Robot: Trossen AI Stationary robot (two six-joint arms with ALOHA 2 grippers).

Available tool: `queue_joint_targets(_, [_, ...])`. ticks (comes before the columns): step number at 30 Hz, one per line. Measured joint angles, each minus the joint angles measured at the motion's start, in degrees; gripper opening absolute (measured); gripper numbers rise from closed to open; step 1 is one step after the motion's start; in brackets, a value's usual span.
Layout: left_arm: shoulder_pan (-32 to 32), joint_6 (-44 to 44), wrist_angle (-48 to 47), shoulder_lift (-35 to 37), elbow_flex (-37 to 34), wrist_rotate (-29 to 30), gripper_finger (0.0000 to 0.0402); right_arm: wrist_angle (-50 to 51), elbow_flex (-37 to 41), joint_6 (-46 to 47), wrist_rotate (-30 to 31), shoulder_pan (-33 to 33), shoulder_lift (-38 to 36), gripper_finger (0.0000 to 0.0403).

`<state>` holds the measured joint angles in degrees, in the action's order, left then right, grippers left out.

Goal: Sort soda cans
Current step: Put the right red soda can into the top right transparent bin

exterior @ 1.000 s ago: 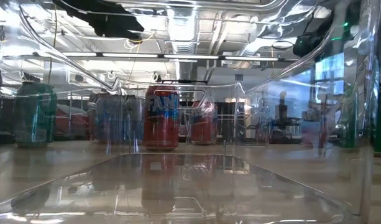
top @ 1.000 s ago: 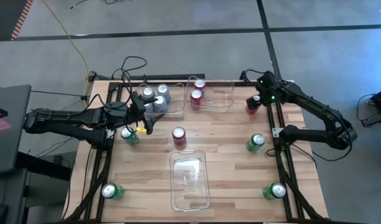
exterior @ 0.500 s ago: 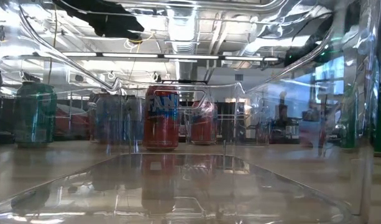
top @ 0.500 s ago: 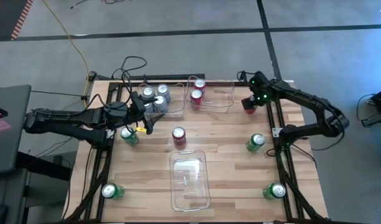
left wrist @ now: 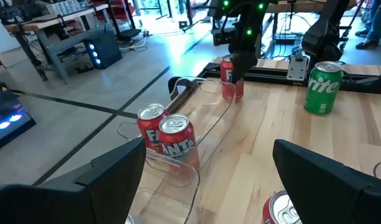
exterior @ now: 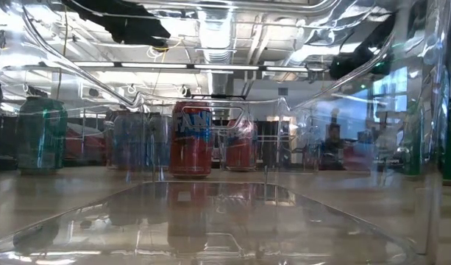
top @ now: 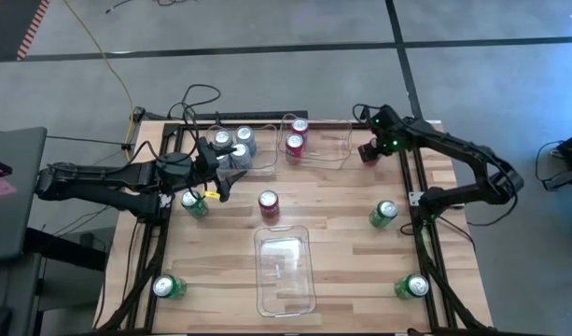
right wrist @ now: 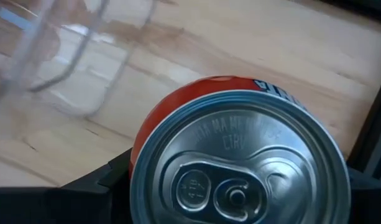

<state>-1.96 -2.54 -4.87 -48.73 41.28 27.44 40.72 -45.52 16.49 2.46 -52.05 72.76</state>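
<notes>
The right claw (top: 368, 151) sits at about two o'clock on the table (top: 341, 215), its fingers either side of a red can (right wrist: 240, 155) that fills the right wrist view; from above the claw hides that can almost wholly. The fingers press the can.

The left claw (top: 220, 182) hovers at about ten o'clock with its fingers spread and nothing between them. Beyond it silver-grey cans (top: 231, 145) crowd the far-left clear bin, its edges hard to make out. Two red cans (top: 296, 135) stand in the far clear bin (top: 332, 140) at twelve o'clock. A lone red can (top: 268, 203) stands at the table's centre, with the near clear bin (top: 286, 271) at six o'clock. Green cans stand at nine (top: 194, 203), three (top: 383, 214), seven (top: 167, 287) and five o'clock (top: 413, 286).
</notes>
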Motion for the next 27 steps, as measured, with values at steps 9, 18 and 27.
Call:
queue_joint_targets(9, [0.0, 0.02, 0.02, 0.0, 0.0, 0.0, 0.0345, 2.5, -0.04, 1.7, 0.26, 3.22, -3.73, 0.0307])
queue_joint_targets(18, [0.0, 0.18, 0.49, -0.02, 0.0, 0.0, 0.0345, 2.83, -0.42, 4.78, 0.36, 7.81, -5.21, 0.0307])
queue_joint_targets(27, [0.0, 0.19, 0.49, -0.02, 0.0, 0.0, 0.0345, 3.75, -6.28, 7.37, 0.65, 14.09, -5.25, 0.0307])
